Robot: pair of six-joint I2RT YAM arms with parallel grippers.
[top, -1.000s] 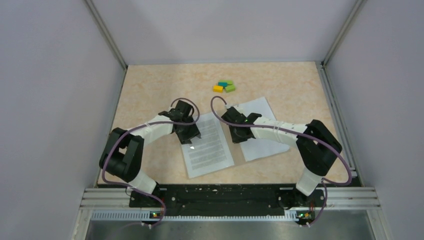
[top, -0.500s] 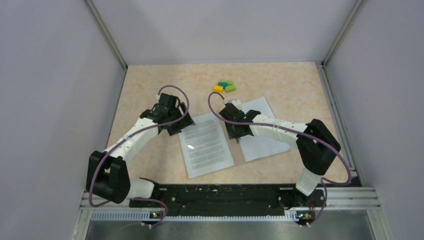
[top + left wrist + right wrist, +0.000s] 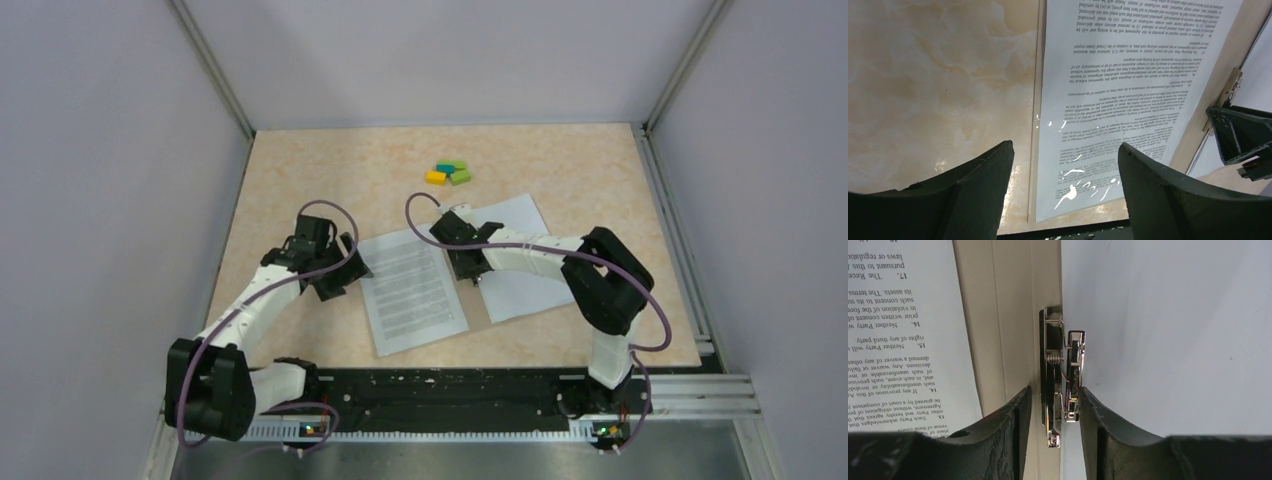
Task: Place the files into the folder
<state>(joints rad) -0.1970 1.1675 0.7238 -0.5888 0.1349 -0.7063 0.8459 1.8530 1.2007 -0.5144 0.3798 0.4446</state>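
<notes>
Finds the sheet (image 3: 415,290) flat on the folder (image 3: 998,315), at 3 o'clock from the wide-spread, empty left gripper (image 3: 1065,150), long side running 12 to 6, with the right gripper (image 3: 1055,392) half-spread around the clip (image 3: 1058,365), grip unclear.

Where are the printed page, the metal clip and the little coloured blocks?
printed page (image 3: 413,290), overhead view, middle of its text.
metal clip (image 3: 1062,380), right wrist view, its shiny middle.
coloured blocks (image 3: 448,172), overhead view, centre of the cluster.
</notes>
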